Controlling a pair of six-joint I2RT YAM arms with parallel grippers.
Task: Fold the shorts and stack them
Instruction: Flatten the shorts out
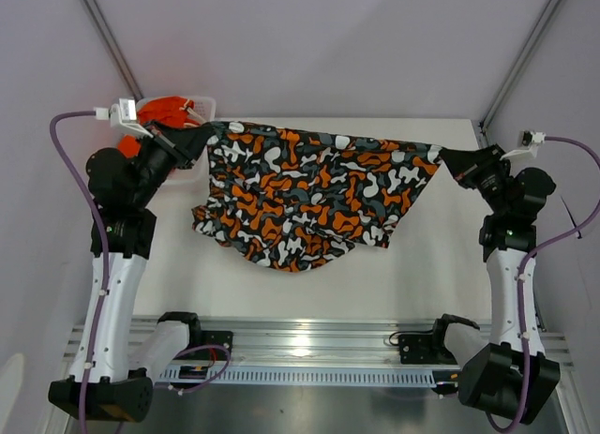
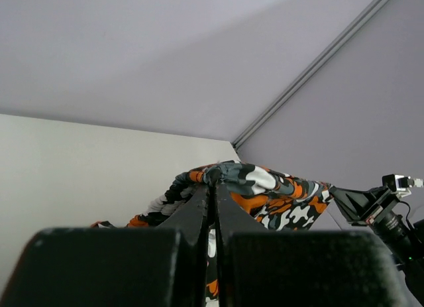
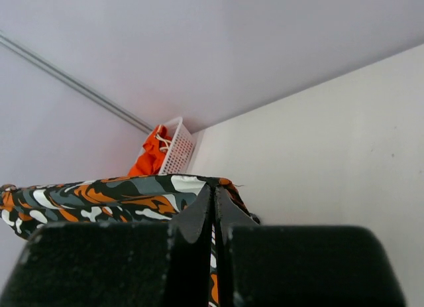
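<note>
Hanging taut between both arms, the camouflage shorts [image 1: 309,195] run lengthwise away from the white mesh basket [image 1: 204,106], loose edge sagging below. The left gripper [image 1: 208,130], beside the basket, and the right gripper [image 1: 443,157], well away from it, each pinch a top corner. Light, limp fabric, so corner holds look right. The orange shorts [image 1: 164,111] lie in the basket.
</note>
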